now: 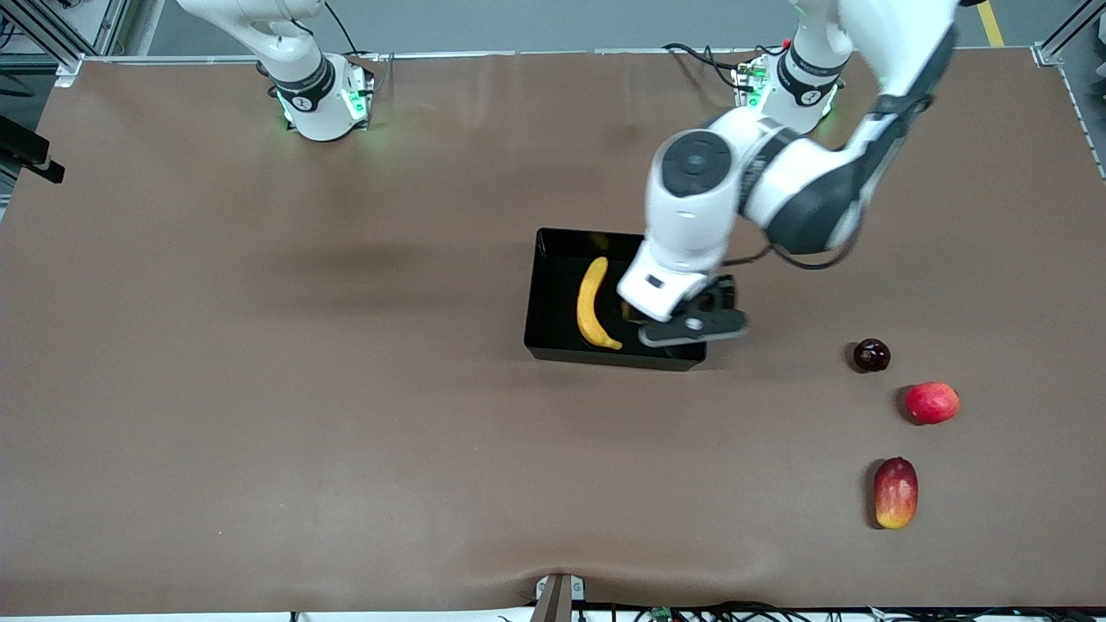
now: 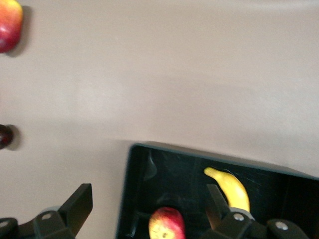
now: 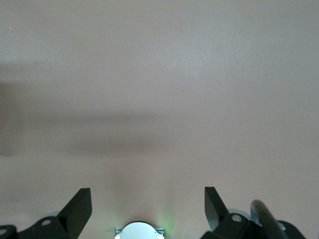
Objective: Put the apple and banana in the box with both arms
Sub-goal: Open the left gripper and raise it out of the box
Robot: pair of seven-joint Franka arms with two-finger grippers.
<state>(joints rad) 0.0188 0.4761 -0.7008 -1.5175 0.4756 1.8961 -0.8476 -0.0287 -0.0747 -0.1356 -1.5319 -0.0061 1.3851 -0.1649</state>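
Brown matte cloth-like sheet covers the table (image 1: pixel 259 389), faintly rippled at the edge nearest the front camera. One box (image 1: pixel 543 294): shallow black plastic bin, rectangular, glossy walls, sitting mid-table, slightly toward the left arm's end. Inside it, one banana (image 1: pixel 591 304), smooth, all yellow, curved, lying lengthwise along the wall on the right arm's side. Also inside, one apple (image 2: pixel 166 224), small, round, red with yellowish streaks, seen only in the left wrist view; in the front view the arm hides it. Left gripper (image 1: pixel 696 326) hangs over the box's corner nearest the front camera on the left arm's side, its dark fingers (image 2: pixel 79 201) spread wide and holding nothing; one finger is over the cloth outside the box wall, the other over the box interior. Right gripper (image 3: pixel 147 206) waits over bare cloth by its own base, fingers apart, empty. Three loose fruits sit on the cloth toward the left arm's end, well apart from the box: one small dark glossy round fruit (image 1: pixel 871 355); one smooth pinkish-red round fruit (image 1: pixel 932 403) nearer the front camera; one elongated red-and-yellow fruit (image 1: pixel 895 493) nearest that camera's edge. Count: two arms, one box, five fruits
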